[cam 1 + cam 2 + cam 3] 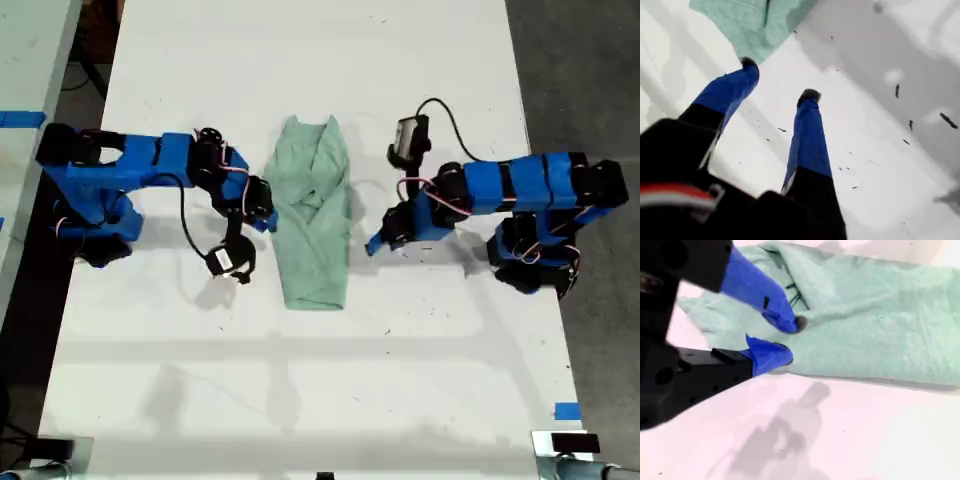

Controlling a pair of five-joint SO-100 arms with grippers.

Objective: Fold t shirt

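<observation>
The t shirt [315, 215] lies as a long, narrow, pale mint-green strip in the middle of the white table [300, 380]. My second gripper [268, 218] comes in from the exterior view's left and sits at the shirt's edge. In the second wrist view the second gripper [789, 340] is narrowly open, with one fingertip [792, 324] on a fold of the t shirt [875, 325] and the other at its hem. My first gripper [372, 245] hovers just off the shirt's other side. It stands open [779, 77] over bare table, a corner of the t shirt [752, 22] just beyond its tips.
The two blue arm bases [85, 190] [545, 225] stand at the table's two sides in the exterior view. A wrist camera [410, 135] sticks up on a cable, another [228, 262] hangs low. Blue tape [566, 411] marks the right edge. Dark floor [590, 80] lies beyond.
</observation>
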